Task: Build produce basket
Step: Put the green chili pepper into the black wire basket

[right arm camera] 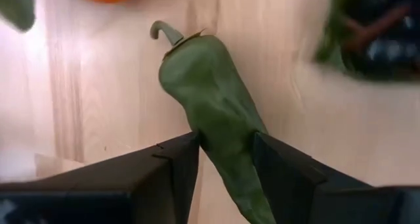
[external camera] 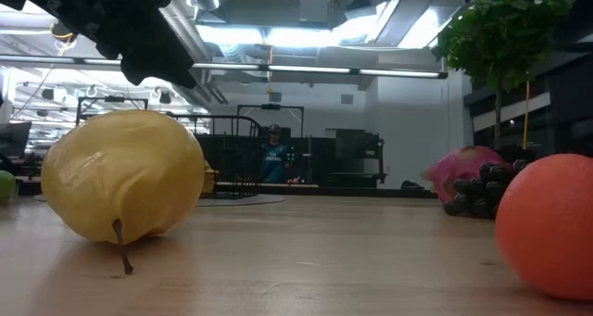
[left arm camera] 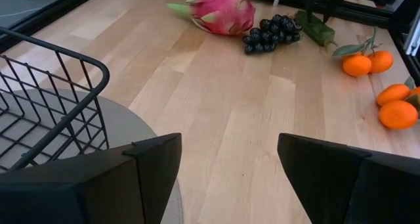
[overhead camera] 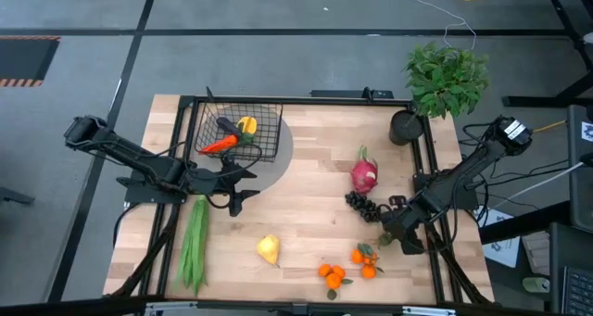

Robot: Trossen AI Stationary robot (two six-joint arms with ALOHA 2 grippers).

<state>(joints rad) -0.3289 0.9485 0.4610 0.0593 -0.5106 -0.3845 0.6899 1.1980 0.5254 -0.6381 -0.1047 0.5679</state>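
My right tool (right arm camera: 226, 161) is open around a green pepper (right arm camera: 213, 99) at the table's (overhead camera: 306, 219) right edge, its long axis running straight out between my fingers; the basket (overhead camera: 239, 131) lies far across to the left (holding a carrot (overhead camera: 220, 145) and a yellow pepper (overhead camera: 246, 125)); my left tool (overhead camera: 243, 188), spread wide and empty, waits just beside it, the nearer arm.

My arms: matte black, jointed segments, cabling along links. Left gripper (left arm camera: 226, 178) fingers: flat, blocky, black plastic slabs.
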